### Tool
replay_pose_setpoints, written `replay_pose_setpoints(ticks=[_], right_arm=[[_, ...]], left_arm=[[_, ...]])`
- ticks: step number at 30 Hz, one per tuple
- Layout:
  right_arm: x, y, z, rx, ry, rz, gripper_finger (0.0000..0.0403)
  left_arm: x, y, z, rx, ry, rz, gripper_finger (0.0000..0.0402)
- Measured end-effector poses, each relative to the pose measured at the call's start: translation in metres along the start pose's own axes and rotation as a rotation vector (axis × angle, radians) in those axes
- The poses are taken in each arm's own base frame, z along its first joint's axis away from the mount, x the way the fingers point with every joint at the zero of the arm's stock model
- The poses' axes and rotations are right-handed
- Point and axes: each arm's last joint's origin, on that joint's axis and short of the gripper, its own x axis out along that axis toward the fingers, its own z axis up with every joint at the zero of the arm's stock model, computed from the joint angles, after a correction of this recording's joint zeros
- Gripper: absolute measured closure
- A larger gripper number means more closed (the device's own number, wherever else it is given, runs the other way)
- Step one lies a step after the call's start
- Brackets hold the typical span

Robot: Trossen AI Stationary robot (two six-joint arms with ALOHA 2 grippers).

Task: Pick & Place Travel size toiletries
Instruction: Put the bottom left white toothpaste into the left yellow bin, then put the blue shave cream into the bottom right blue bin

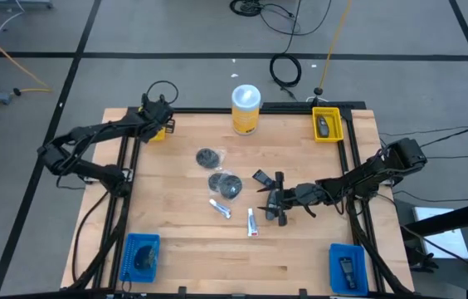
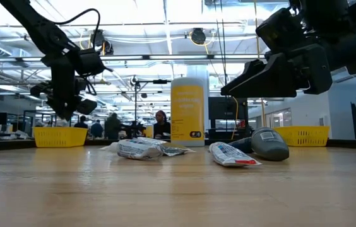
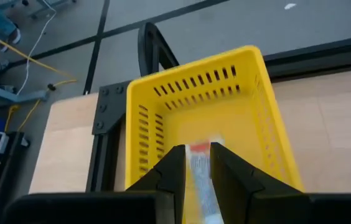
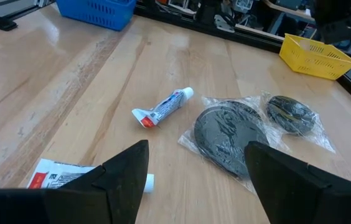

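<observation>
My left gripper (image 3: 199,171) hangs over the far-left yellow basket (image 3: 163,118), slightly open above a small white tube (image 3: 199,152) with a red end. My right gripper (image 4: 197,165) hovers open above the table's middle (image 1: 277,199). Ahead of it on the wood lie a white tube (image 4: 163,107) and two dark discs in clear wrappers (image 4: 230,130) (image 4: 290,113). A second tube (image 4: 57,174) lies flat beside one of its fingers. A dark grey oblong piece (image 1: 261,177) rests on the table close to this gripper. The white tube shows beyond the gap between my left gripper's two fingers (image 3: 174,168), which come from above and point down into the basket. The red end (image 3: 200,148) shows past the fingertips, and the tube lies beyond the fingers. It is let go into the basket.
A big yellow canister with a white lid (image 1: 246,108) stands at the table's far edge. A second yellow basket (image 1: 327,124) at the far right holds a dark item. Blue bins sit at the near-left (image 1: 141,253) and near-right (image 1: 346,266) corners. Bare wood lies along the near edge.
</observation>
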Motion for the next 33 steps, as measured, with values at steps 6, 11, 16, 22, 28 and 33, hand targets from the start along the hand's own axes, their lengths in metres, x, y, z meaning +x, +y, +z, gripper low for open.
replay_pose_setpoints(ticks=[6,11,16,22,28,33], right_arm=[[0.0,0.0,0.0,0.0,0.0,0.0,0.0147],[0.0,0.0,0.0,0.0,0.0,0.0,0.0147],[0.0,0.0,0.0,-0.001,0.0,0.0,0.0147],[0.0,0.0,-0.001,-0.004,0.008,0.002,0.0147],[0.0,0.0,-0.001,0.0,0.007,0.002,0.0147],[0.0,0.001,-0.001,0.0,0.009,0.003,0.0147]], left_arm=[[0.0,0.0,0.0,0.043,0.001,-0.004,0.0327],[-0.005,-0.002,0.0,0.115,-0.018,-0.016,0.0327],[-0.033,-0.013,-0.003,0.132,-0.105,-0.113,0.0327],[-0.082,-0.05,-0.022,0.181,-0.224,-0.433,0.0327],[-0.127,-0.091,-0.068,0.23,-0.405,-0.795,0.0328],[-0.146,-0.11,-0.108,0.226,-0.517,-1.017,0.0327]])
